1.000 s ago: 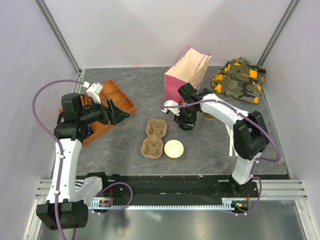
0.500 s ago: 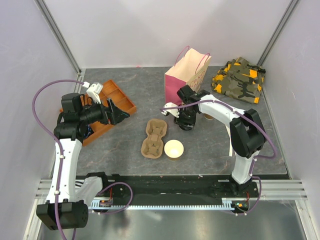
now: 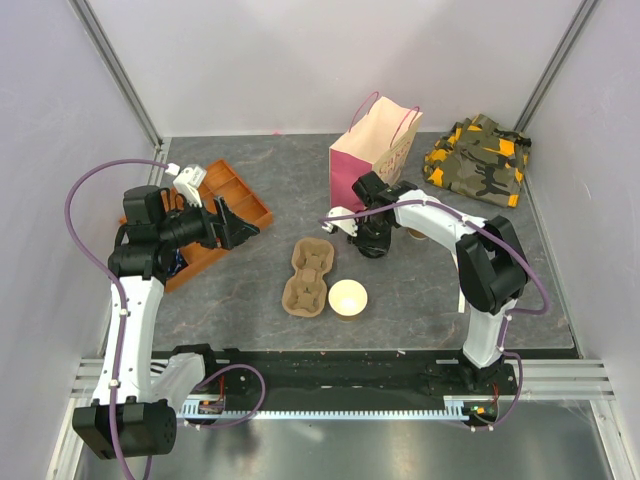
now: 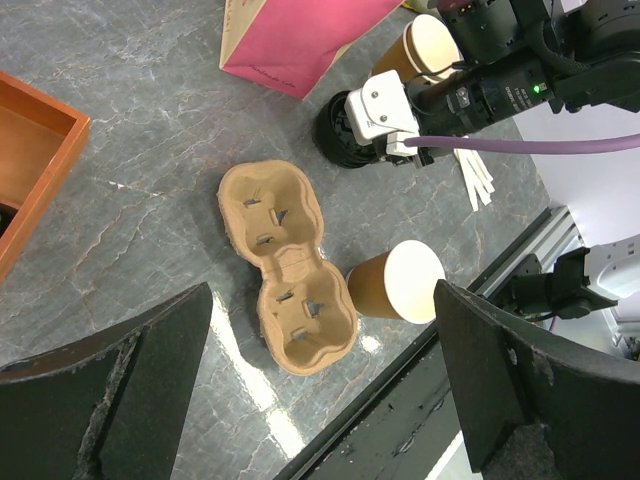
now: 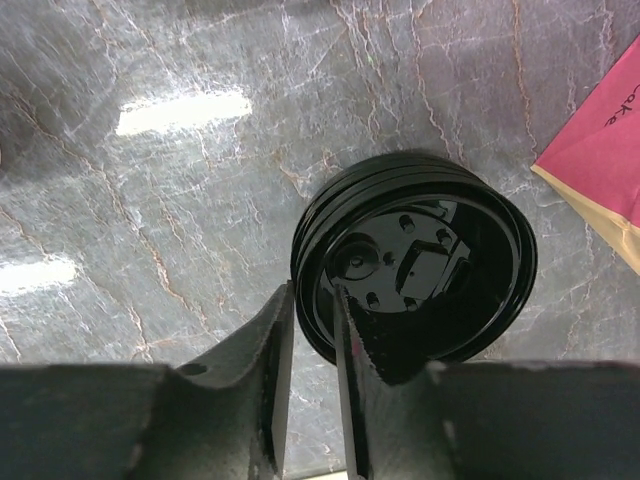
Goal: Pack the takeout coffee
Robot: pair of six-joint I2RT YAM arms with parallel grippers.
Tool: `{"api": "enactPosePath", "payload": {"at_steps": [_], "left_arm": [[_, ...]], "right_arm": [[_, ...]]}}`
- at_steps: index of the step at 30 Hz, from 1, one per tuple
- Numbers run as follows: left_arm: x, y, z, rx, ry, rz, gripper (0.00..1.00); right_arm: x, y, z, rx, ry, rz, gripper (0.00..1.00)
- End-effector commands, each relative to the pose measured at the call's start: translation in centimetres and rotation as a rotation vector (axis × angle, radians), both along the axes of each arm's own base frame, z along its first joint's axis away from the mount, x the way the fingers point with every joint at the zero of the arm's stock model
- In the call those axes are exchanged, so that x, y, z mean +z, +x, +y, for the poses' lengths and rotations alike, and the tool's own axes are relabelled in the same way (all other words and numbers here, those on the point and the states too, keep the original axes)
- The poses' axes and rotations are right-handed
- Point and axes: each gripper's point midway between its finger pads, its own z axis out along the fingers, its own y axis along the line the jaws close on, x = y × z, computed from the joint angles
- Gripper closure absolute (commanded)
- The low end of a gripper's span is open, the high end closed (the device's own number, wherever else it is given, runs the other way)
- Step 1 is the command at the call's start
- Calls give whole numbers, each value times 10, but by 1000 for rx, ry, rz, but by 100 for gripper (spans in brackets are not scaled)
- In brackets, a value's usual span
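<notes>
Top view: L hand (image 3: 238, 222) spread wide, nothing in it, raised by orange tray (image 3: 232, 190) at table (image 3: 250, 300) left. R hand (image 3: 372, 240) low in front of pink paper bag (image 3: 372, 150). Pulp 2-cup carrier (image 3: 310, 275) mid-table w/ open-topped tan cup (image 3: 348, 298) upright just beside it.
L wrist view: black lid (image 4: 340, 135) on table by bag, under R hand. Second tan cup (image 4: 425, 45) behind it, also open-topped; cannot tell which cup is the takeout coffee.
R wrist view: R hand closing on black lid's rim, one finger outside, one inside.
</notes>
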Motion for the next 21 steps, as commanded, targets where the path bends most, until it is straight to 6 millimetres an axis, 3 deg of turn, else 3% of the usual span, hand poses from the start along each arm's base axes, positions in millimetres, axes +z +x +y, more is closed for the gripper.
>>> {"api": "enactPosePath", "payload": {"at_steps": [1,12,21], "left_arm": [[10,-1,-4,-22,-24,-27,0],[8,-1,-5,-27,-26,-22,0],[7,-2,-5,-27,-29,-18,0]], "right_arm": [[4,3,2,20,6,-26,74],[24,1,2,31,23,-38,82],[32,3,7,9,44,-31,100]]}}
